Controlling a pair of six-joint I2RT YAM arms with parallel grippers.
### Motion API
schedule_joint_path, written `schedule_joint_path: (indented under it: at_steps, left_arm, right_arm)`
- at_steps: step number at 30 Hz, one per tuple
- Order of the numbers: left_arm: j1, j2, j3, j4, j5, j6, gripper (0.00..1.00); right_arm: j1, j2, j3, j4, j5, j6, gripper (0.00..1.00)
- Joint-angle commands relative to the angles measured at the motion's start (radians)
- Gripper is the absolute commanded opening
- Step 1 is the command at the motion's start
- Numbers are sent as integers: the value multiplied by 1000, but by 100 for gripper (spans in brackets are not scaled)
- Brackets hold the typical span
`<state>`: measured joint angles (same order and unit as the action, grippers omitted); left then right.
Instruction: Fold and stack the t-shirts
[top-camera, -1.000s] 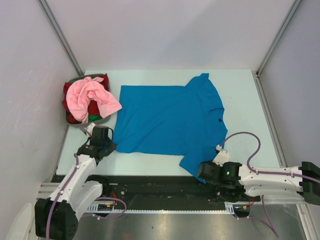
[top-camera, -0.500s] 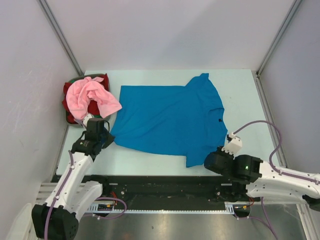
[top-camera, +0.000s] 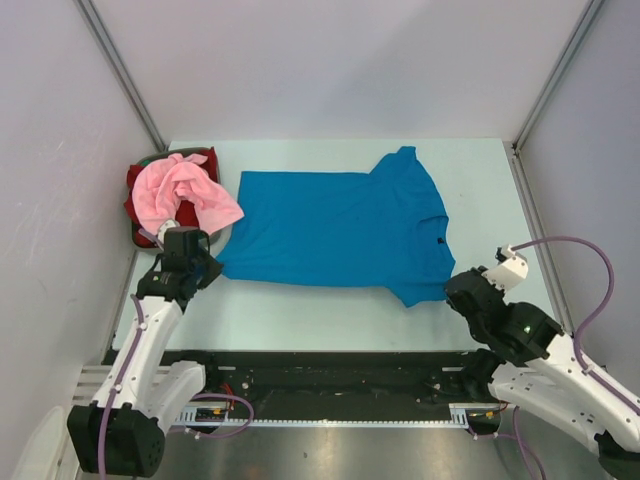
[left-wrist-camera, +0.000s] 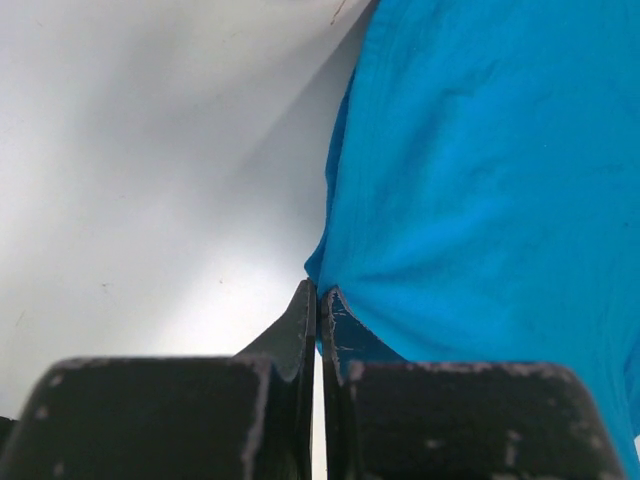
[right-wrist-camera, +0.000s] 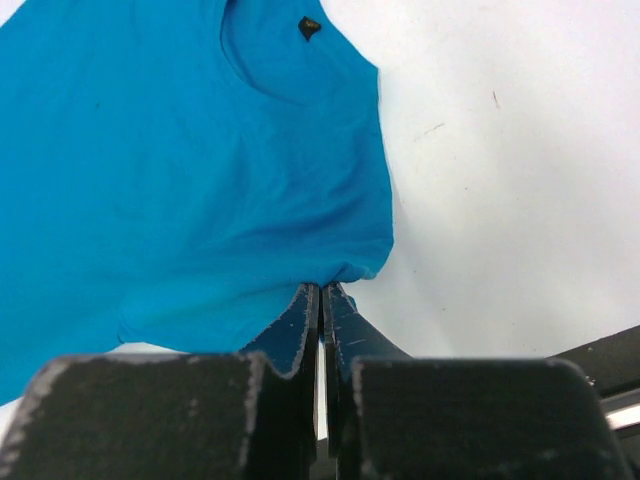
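Blue t-shirt (top-camera: 340, 235) between left fingers (left-wrist-camera: 297, 325), right fingers (right-wrist-camera: 300, 322)

This looks like a robot lab, a small test booth; plain white walls (top-camera: 330, 60) stand close around three edges of the pale tabletop (top-camera: 480, 180); metal posts (top-camera: 120, 72) rise at its far corners; two white robot arms (top-camera: 150, 330) with purple cables (top-camera: 565, 238) sit on a black rail (top-camera: 330, 375) along its near edge.
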<state>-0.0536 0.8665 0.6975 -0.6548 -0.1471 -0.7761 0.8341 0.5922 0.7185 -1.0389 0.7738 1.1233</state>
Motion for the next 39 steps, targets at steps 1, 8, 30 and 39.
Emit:
schedule_joint_path:
  at_steps: [1, 8, 30, 39]
  left_arm:
    - [14, -46, -3, -3, 21, 21, 0]
    - [12, -147, -50, -39, 60, -6, 0]
    - [12, -20, -59, 69, 69, -22, 0]
    - [11, 153, 20, 142, 55, -37, 0]
  right_arm:
    - [-38, -23, 41, 34, -7, -92, 0]
    - [-47, -42, 82, -9, 30, -65, 0]
    - [-171, 109, 134, 229, -108, -298, 0]
    - [-438, 261, 134, 408, -396, -434, 0]
